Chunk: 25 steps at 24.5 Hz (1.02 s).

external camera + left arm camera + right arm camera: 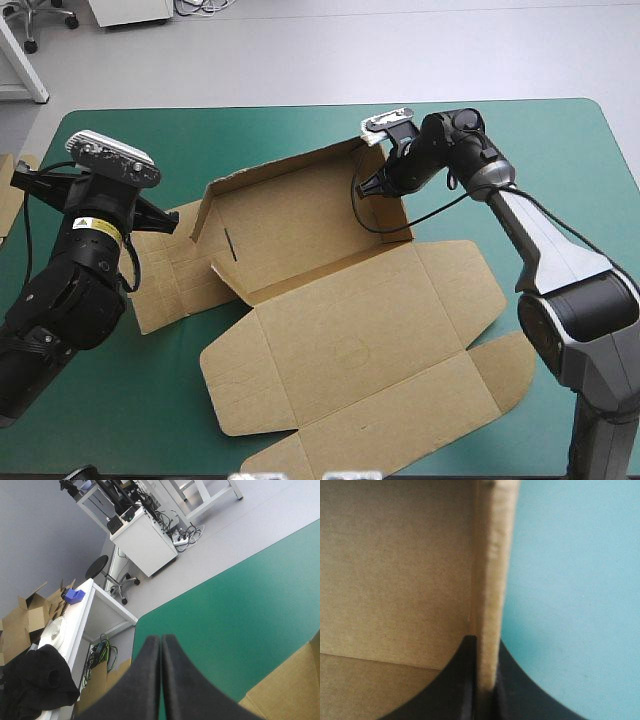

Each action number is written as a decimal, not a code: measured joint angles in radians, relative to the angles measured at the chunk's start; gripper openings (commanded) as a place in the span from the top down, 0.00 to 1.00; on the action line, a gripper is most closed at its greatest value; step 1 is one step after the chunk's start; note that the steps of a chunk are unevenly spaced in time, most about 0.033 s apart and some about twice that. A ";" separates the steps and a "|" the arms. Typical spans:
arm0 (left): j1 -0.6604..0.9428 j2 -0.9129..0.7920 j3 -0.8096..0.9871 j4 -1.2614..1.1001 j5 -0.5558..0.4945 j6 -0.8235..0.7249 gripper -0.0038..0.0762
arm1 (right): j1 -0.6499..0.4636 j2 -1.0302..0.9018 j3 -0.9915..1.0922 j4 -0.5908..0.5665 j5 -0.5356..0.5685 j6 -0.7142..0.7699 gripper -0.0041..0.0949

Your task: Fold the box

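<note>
Although a yellow-and-white label (88,226) is carried on the left arm, its writing is too small to be read. The left gripper (161,638) is pressed together into one pointed arch, with nothing held between its fingers. It is raised over the teal-green cover (240,605), near a corner of the box (345,345). The right gripper (485,641) is all but closed, and the edge of a raised wall (300,210) is pinched between its black fingers, at that wall's right end toward the table's far edge. The box is spread over the middle of the table. Its larger near part is laid flat, while the far panel is tilted up. Another piece of brown board (10,195) is seen at the table's left edge.
</note>
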 measured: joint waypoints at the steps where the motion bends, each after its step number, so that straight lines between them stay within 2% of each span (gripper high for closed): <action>1: 0.000 0.000 0.000 0.000 0.000 0.000 0.95 | 0.000 0.000 0.000 0.009 -0.002 -0.012 0.78; 2: 0.000 0.000 0.000 0.000 0.000 0.000 0.95 | 0.000 0.000 0.000 0.014 -0.002 -0.022 0.67; 3: 0.000 0.000 0.000 0.000 0.000 0.000 0.95 | 0.000 0.000 0.000 0.034 -0.003 -0.044 0.62; 4: 0.000 0.000 0.000 0.000 0.000 0.000 0.95 | 0.000 0.000 0.000 0.044 -0.004 -0.051 0.51; 6: 0.000 0.000 0.000 0.000 0.000 0.001 0.95 | 0.000 -0.003 0.000 0.077 0.000 -0.081 0.44; 11: 0.000 0.000 0.000 0.000 0.000 0.001 0.95 | 0.000 -0.036 0.000 0.085 0.054 -0.086 0.44; 17: 0.001 0.000 0.000 0.000 0.000 0.001 0.95 | 0.000 -0.052 0.000 0.086 0.068 -0.087 0.44; 25: 0.002 0.000 0.000 0.000 0.000 0.001 0.95 | 0.000 -0.052 0.000 0.086 -0.018 -0.090 0.44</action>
